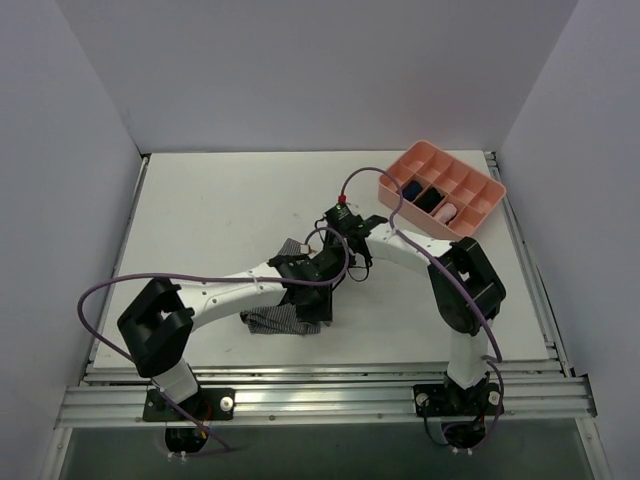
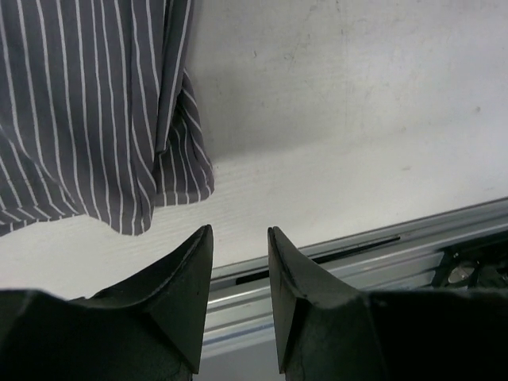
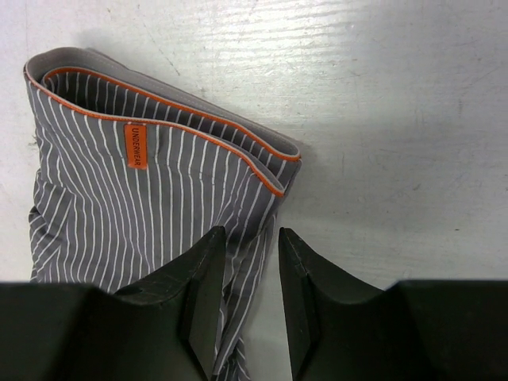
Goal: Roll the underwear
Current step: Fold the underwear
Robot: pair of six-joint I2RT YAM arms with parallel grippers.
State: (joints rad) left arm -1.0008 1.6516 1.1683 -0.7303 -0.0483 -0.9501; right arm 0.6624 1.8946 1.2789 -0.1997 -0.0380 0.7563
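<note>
The underwear [image 1: 272, 320] is grey cloth with fine white stripes, lying flat on the table, mostly hidden under both wrists in the top view. The right wrist view shows its folded waistband end [image 3: 143, 214] with orange piping and a small orange tag [image 3: 136, 146]. My right gripper [image 3: 251, 230] is low over the cloth's right edge, its jaws a little apart with that edge between them. The left wrist view shows the cloth's hem end [image 2: 79, 111]. My left gripper [image 2: 240, 228] is narrowly open and empty beside that hem, facing the table's near edge.
A pink divided tray [image 1: 425, 148] stands at the back right with small rolled bundles [image 1: 430, 197] in it. A metal rail [image 2: 357, 254] runs along the near edge, just beyond my left fingers. White walls enclose the table.
</note>
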